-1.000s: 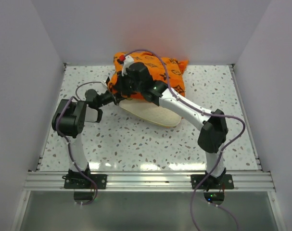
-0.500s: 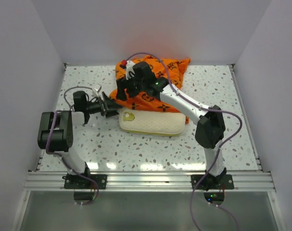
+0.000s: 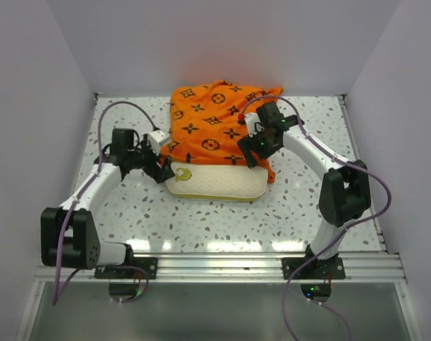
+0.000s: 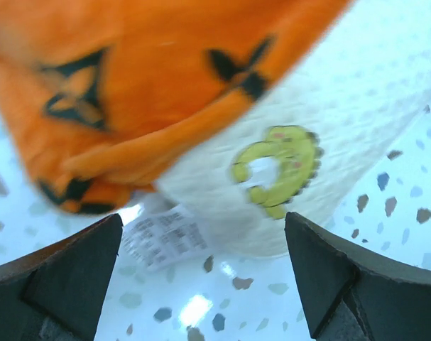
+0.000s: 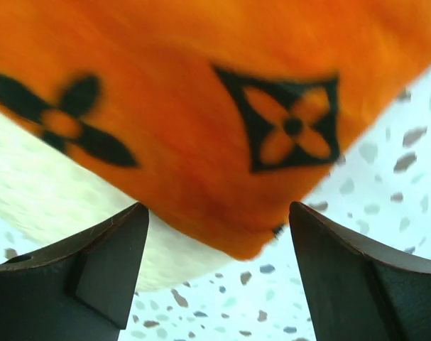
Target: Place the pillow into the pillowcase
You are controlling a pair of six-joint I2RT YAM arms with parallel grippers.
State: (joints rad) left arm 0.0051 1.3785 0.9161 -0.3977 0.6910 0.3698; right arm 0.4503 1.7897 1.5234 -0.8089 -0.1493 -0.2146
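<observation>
The orange pillowcase (image 3: 211, 124) with dark motifs lies at the back middle of the table, spread over the far part of the pillow (image 3: 215, 185). A cream strip of pillow with a yellow motif shows along its near side. My left gripper (image 3: 162, 169) is open at the pillow's left end, holding nothing. In the left wrist view the gripper (image 4: 202, 227) faces the pillow (image 4: 329, 114), its white label (image 4: 162, 238) and the pillowcase (image 4: 151, 71). My right gripper (image 3: 252, 150) is open at the right edge. In the right wrist view the gripper (image 5: 216, 213) faces the pillowcase (image 5: 201, 85) corner, above the pillow (image 5: 45, 192).
The speckled table (image 3: 307, 206) is boxed in by white walls on the left, back and right. A metal rail (image 3: 222, 266) with both arm bases runs along the near edge. Purple cables loop off both arms.
Both grippers have opened and let go of the pillowcase. The arms have drawn apart to the pillow's two ends, and the pillowcase now lies spread flat over the pillow.
</observation>
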